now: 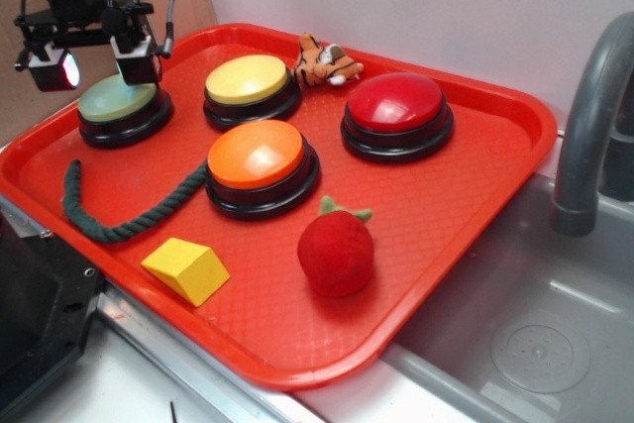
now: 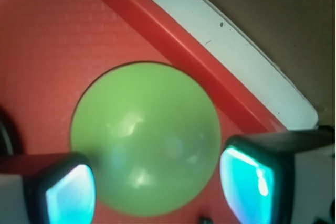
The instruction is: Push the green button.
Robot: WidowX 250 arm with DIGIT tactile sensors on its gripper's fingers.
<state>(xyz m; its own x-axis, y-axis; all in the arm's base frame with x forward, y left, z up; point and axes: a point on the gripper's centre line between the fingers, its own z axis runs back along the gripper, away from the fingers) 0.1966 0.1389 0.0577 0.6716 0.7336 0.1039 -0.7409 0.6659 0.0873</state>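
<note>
A red tray (image 1: 475, 235) sits beside a sink (image 1: 535, 344). The green button (image 1: 119, 99) is in the tray's far left corner, and the gripper (image 1: 97, 64) hangs just above it, fingers spread apart, holding nothing.

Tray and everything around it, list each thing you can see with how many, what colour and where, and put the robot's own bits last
tray: 1, red, holds the buttons, rope, block and toys
green button: 1, pale green on black base, tray's far left, under the pincer
yellow button: 1, yellow, right of the green one
orange button: 1, orange, tray centre
red button: 1, red, far right
rope: 1, dark green, left front, end touching the orange button's base
block: 1, yellow, near edge
strawberry toy: 1, red, green top, front centre
tiger toy: 1, orange striped, far edge
sink: 1, grey, right of tray
faucet: 1, grey, right edge
pincer: 1, black, open, above the green button
</note>
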